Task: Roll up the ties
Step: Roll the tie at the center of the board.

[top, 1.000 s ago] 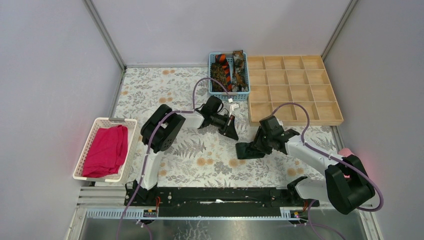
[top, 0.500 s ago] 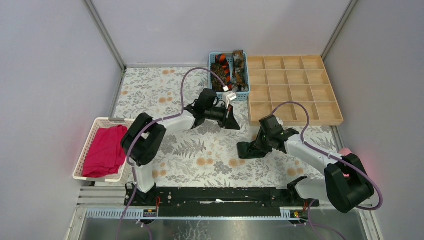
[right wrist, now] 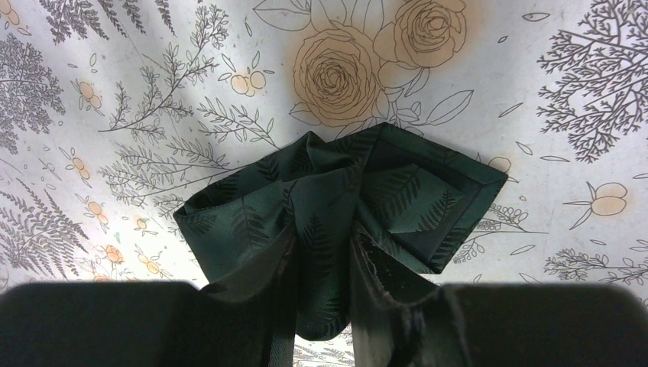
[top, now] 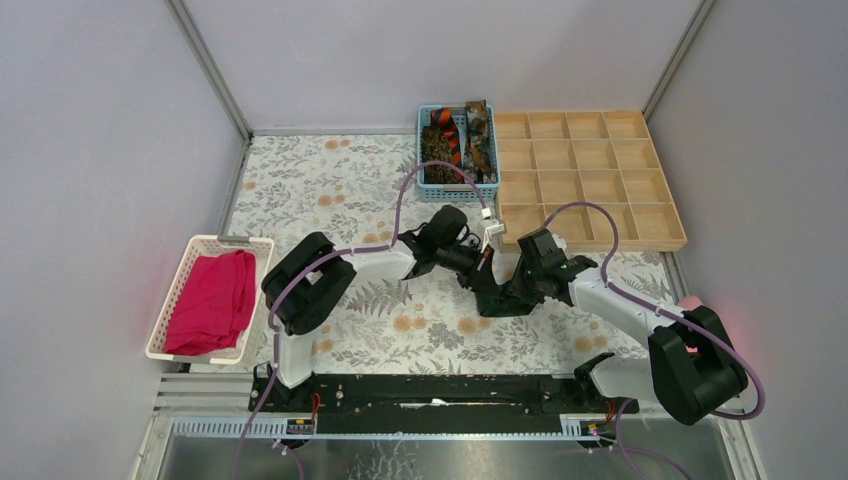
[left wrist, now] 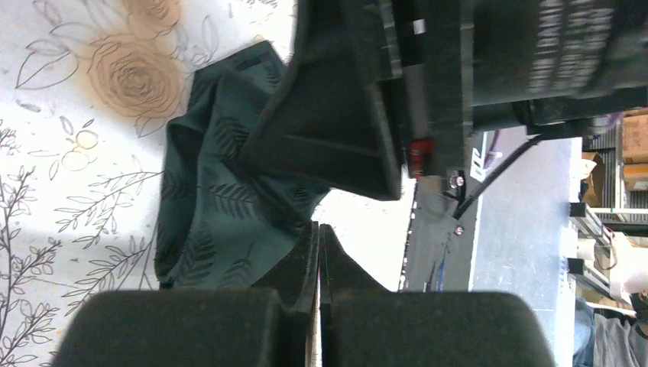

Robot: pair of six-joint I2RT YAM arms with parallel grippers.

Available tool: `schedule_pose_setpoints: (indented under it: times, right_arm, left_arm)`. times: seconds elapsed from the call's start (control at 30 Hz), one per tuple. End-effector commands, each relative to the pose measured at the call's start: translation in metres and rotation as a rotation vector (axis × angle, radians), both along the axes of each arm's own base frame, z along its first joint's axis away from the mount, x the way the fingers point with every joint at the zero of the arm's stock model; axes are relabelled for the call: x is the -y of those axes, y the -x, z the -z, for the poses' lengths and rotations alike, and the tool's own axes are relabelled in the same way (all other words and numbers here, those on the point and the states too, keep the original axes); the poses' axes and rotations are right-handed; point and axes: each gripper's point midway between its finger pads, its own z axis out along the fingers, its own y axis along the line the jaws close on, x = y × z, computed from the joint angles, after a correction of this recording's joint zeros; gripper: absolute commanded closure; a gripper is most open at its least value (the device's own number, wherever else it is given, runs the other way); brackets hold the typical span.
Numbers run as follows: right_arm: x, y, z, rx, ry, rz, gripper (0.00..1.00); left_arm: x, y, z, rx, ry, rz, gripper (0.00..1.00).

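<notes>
On the flowered desk (top: 350,180), right jaws pinch a bunched, seemingly unfinished green tie (right wrist: 344,199), left jaws pressed together beside it; other ties (top: 455,145) wait unrolled in the basket (top: 420,140).

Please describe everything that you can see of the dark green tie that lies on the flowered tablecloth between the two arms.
The dark green tie is thin cloth with a faint fern print and a stitched border. It lies crumpled on the flowered tablecloth, one corner spread flat. The right gripper pinches its middle folds. The left gripper, shut, is close beside it; whether they touch is unclear.
</notes>
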Motion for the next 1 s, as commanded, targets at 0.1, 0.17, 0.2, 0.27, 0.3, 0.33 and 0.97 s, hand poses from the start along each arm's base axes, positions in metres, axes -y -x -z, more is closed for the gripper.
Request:
schedule_pose_setpoints:
  times: [0.1, 0.17, 0.2, 0.27, 0.3, 0.33, 0.97]
  right_arm:
    - [0.023, 0.003, 0.005, -0.016, 0.114, 0.024, 0.68]
    - [0.024, 0.003, 0.003, -0.013, 0.116, 0.025, 0.68]
    - [0.024, 0.003, 0.002, -0.011, 0.115, 0.025, 0.68]
    - [0.024, 0.003, 0.001, -0.01, 0.116, 0.023, 0.68]
    - [0.024, 0.003, 0.001, -0.008, 0.118, 0.023, 0.68]
    - [0.026, 0.003, 0.0, -0.006, 0.125, 0.024, 0.67]
    - [0.058, -0.002, -0.033, 0.082, 0.266, 0.079, 0.51]
  left_arm:
    - [0.002, 0.0, 0.038, 0.003, -0.117, -0.017, 1.0]
    - [0.003, -0.002, 0.043, -0.004, -0.121, -0.026, 1.0]
    - [0.004, -0.003, 0.047, -0.008, -0.126, -0.028, 1.0]
    - [0.006, -0.005, 0.054, -0.015, -0.141, -0.03, 1.0]
    - [0.006, -0.006, 0.057, -0.018, -0.149, -0.031, 1.0]
    - [0.006, -0.007, 0.059, -0.017, -0.154, -0.035, 1.0]
    - [0.013, -0.016, 0.053, -0.005, -0.154, -0.046, 1.0]
